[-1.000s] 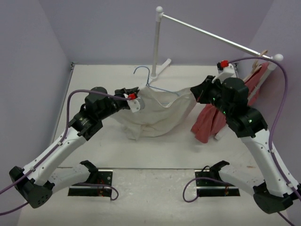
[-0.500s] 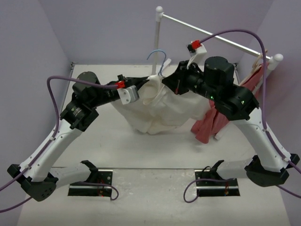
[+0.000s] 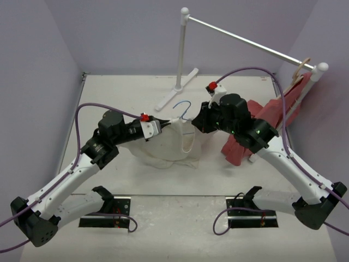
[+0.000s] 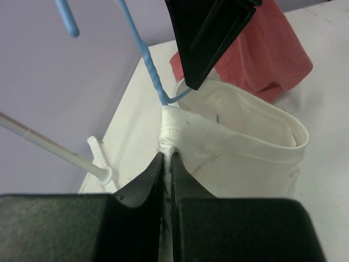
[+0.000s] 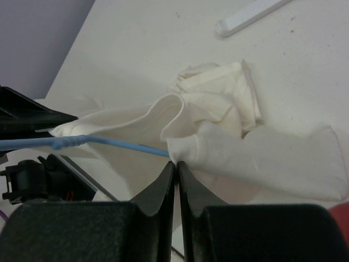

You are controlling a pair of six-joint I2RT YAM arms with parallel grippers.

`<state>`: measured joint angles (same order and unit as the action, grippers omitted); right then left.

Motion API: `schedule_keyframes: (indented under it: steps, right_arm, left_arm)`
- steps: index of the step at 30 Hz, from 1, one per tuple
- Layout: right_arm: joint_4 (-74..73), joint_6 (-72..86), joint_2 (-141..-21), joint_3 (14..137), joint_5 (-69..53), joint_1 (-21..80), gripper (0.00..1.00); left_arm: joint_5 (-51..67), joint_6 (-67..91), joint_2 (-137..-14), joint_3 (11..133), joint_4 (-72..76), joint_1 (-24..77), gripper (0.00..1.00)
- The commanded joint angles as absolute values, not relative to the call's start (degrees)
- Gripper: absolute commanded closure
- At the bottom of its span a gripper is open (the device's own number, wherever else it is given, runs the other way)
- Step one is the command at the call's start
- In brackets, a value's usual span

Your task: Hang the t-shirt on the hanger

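Note:
The white t-shirt hangs bunched between my two grippers over the table's middle. The light-blue wire hanger pokes its hook up out of the cloth between them. My left gripper is shut on a gathered fold of the t-shirt, right where the hanger's wire enters the cloth. My right gripper is shut on another fold of the t-shirt, beside the blue wire. Most of the hanger's frame is hidden inside the cloth.
A white rack stands at the back, with its pole, sloping rail and foot. A red garment hangs on a tan wooden hanger at the rail's right end, close behind my right arm.
Both grippers have come down and nearer with the t-shirt and hanger. A second ago they were spread apart; they closed together while lifting, and now hold the shirt lower.

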<state>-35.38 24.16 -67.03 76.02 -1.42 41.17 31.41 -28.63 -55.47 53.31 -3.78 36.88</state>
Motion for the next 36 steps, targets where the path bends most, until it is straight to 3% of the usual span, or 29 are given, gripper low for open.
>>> schedule_keyframes:
  steps: [1, 6, 14, 26, 36]
  right_arm:
    - [-26.5, 23.2, -63.0, 70.2, -7.3, 41.2, 0.86]
    - [-22.0, 20.3, -57.7, 64.6, -8.9, 41.2, 0.67]
    - [-20.3, 18.6, -57.2, 63.1, -8.0, 41.1, 0.57]
    - [-19.9, 18.0, -59.5, 69.5, -5.3, 41.6, 0.44]
    - [-17.1, 19.8, -65.0, 73.9, -4.3, 43.1, 0.45]
  left_arm:
    - [33.1, -20.0, -51.5, 47.1, 11.0, 37.1, 1.00]
    - [32.8, -20.1, -53.2, 46.4, 10.2, 37.1, 1.00]
    - [32.8, -18.8, -54.0, 44.4, 12.2, 37.1, 1.00]
    - [34.2, -17.6, -55.9, 43.5, 13.3, 37.1, 1.00]
    - [36.3, -17.4, -57.4, 43.9, 12.6, 37.1, 1.00]
